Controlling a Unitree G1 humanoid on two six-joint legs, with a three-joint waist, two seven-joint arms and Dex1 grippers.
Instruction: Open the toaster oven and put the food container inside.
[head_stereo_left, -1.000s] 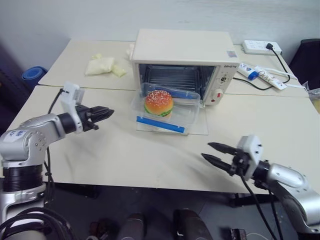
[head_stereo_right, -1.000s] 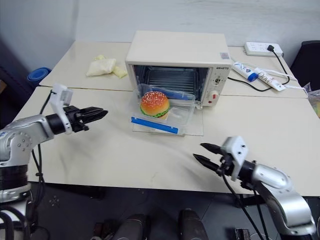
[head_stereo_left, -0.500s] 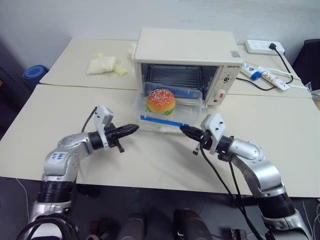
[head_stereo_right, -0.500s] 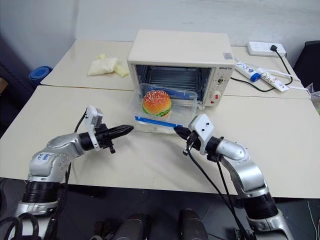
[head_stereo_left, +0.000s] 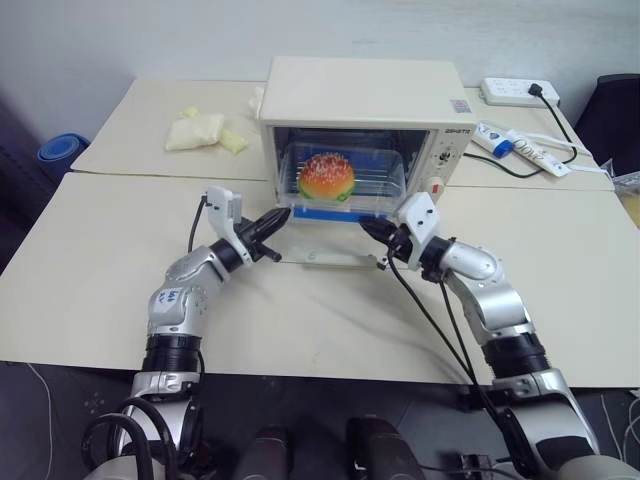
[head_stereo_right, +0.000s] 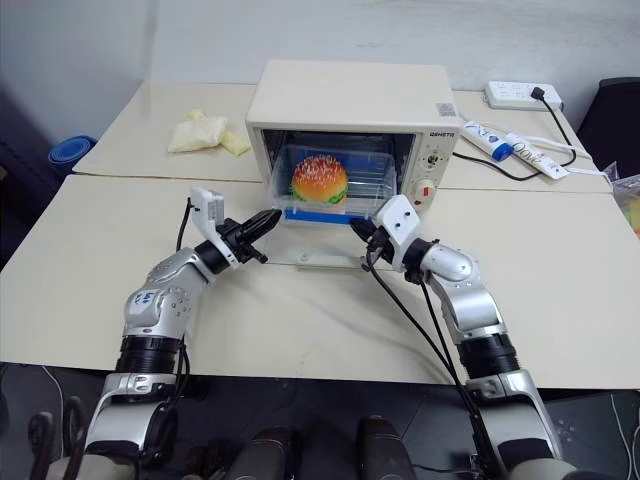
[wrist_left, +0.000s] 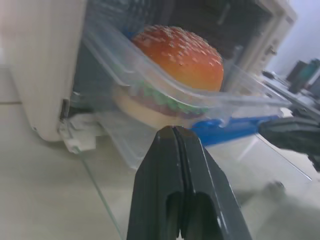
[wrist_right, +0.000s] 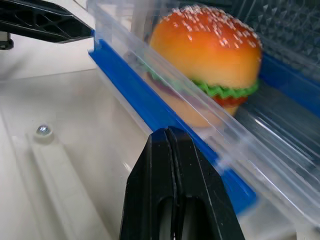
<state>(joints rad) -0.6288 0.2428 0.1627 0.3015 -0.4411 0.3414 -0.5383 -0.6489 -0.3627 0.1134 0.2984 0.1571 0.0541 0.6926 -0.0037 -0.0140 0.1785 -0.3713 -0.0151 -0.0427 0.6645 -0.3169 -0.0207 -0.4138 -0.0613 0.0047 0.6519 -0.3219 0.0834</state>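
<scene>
Toaster oven: the cream-white toaster oven (head_stereo_left: 365, 110) stands on the far part of the beige table (head_stereo_left: 120, 290), in front of me. Its glass door (head_stereo_left: 340, 250) is folded down flat onto the tabletop, with the white bar handle (head_stereo_left: 340, 258) at the edge nearest me.

Food container: the clear food container (head_stereo_left: 345, 178) with the sesame-bun burger (head_stereo_left: 326, 176) sits in the oven's mouth, most of it inside the cavity on the rack. Its blue front strip (head_stereo_left: 335, 212) lies along the opening, just above the hinge of the door.

My left gripper: my left gripper (head_stereo_left: 276, 219) has its two black fingers pressed together with nothing between them. The tips point at the container's near left corner and sit just beside the blue strip; I cannot tell whether they touch it.

My right gripper: my right gripper (head_stereo_left: 368, 231) is likewise pinched tight and empty. Its tips point at the right end of the blue strip, over the lowered door. In my right wrist view the fingers (wrist_right: 172, 185) reach right up to the strip.

Elsewhere on the table: pale yellow plastic bags (head_stereo_left: 200, 130) lie well to the left of the oven. A white power strip (head_stereo_left: 515, 92) and its black cable (head_stereo_left: 555, 135) lie to the right, with a tube (head_stereo_left: 503, 140) beside them.
</scene>
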